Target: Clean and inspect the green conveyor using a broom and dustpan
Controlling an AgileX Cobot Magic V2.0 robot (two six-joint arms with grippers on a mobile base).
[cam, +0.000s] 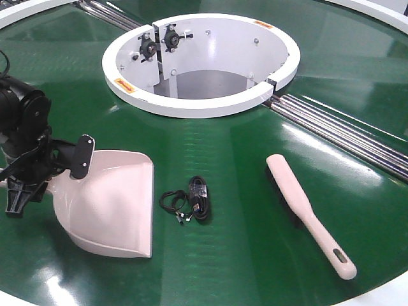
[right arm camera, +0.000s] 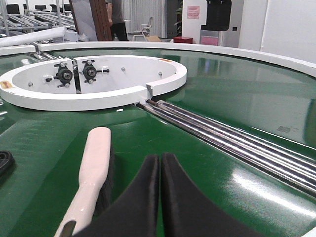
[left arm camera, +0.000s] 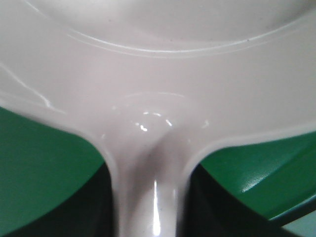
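The green conveyor (cam: 255,255) fills the front view. The pale pink dustpan (cam: 111,204) rests on it at the left, its wide mouth facing right. My left gripper (cam: 48,175) is shut on the dustpan's handle; in the left wrist view the handle (left arm camera: 150,197) runs between the dark fingers (left arm camera: 98,207), with the scoop (left arm camera: 158,74) ahead. The broom (cam: 303,207) lies flat on the belt at the right, slotted handle end nearest. In the right wrist view my right gripper (right arm camera: 160,163) is shut on nothing, just right of the broom (right arm camera: 94,168) and apart from it.
A black coiled cable bundle (cam: 191,201) lies between dustpan and broom. The white ring (cam: 191,105) around the central opening stands behind. Steel roller strips (cam: 344,134) run from the ring to the right. The belt's white outer edge (cam: 382,296) is near the broom's handle.
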